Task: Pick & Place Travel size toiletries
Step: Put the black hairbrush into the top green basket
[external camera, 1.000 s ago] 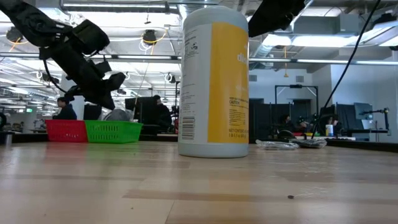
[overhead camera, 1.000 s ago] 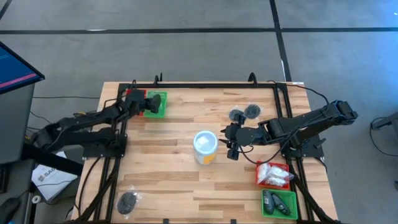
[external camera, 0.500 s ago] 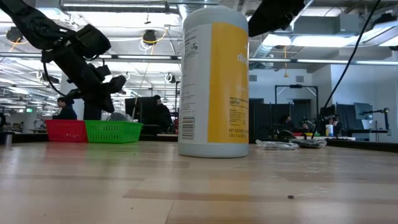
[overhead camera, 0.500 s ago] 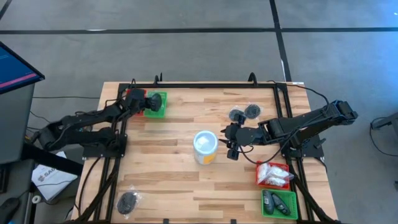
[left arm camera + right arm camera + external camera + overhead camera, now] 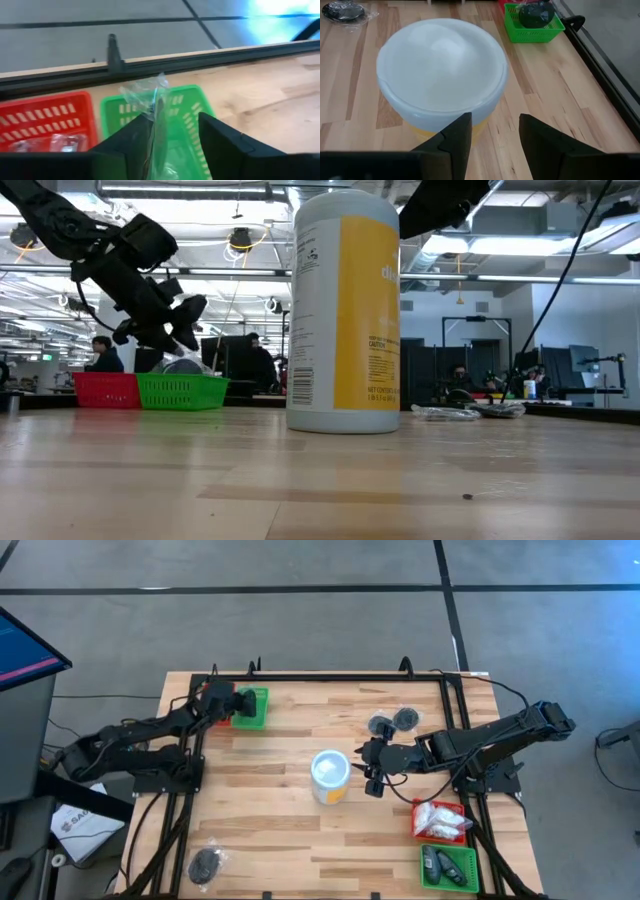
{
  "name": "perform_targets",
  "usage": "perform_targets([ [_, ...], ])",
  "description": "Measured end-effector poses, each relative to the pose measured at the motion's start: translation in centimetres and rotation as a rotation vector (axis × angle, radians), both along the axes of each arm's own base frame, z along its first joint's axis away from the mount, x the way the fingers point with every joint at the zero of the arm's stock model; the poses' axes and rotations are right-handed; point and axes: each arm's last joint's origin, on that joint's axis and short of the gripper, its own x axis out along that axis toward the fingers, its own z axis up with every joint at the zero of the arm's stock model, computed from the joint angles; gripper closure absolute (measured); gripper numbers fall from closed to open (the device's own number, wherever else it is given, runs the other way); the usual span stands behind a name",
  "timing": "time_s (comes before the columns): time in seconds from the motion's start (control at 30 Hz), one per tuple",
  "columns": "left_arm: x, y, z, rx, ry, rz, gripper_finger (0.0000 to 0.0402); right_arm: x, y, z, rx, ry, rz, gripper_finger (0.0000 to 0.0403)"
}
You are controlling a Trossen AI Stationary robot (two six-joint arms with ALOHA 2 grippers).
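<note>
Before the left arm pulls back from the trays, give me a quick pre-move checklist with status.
1. left gripper fingers apart: ok, clear gap between them.
2. Item released: cannot tell; a clear-wrapped sachet stands between the fingers over the green tray.
3. Gripper over the right tray: ok, it is above the green one, not the red tray beside it.
4. right gripper out of the way: ok, open, hovering by the white cup mid-table.
5. Items left to pick: not ok, dark round pieces lie on the table.
</note>
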Motion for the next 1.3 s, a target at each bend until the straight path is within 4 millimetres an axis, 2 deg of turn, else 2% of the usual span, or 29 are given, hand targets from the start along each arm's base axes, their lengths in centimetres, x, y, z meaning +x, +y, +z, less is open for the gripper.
perform_targets([
  [0.2,0.1,-0.3,0.5,-0.019,-0.059,-0.079,0.0213,0.0,0.0,0.0,0.0,0.0,-0.001,0.0249],
  [0.87,0.8,-0.3,1.7,-0.024,-0.263,-0.18,0.0226,0.0,0.0,0.0,0.0,0.0,0.0,0.0249],
  [1.3,1.3,-0.6,1.8,-0.01,-0.283,-0.206,0.0234,0.0,0.0,0.0,0.0,0.0,0.0,0.0249],
])
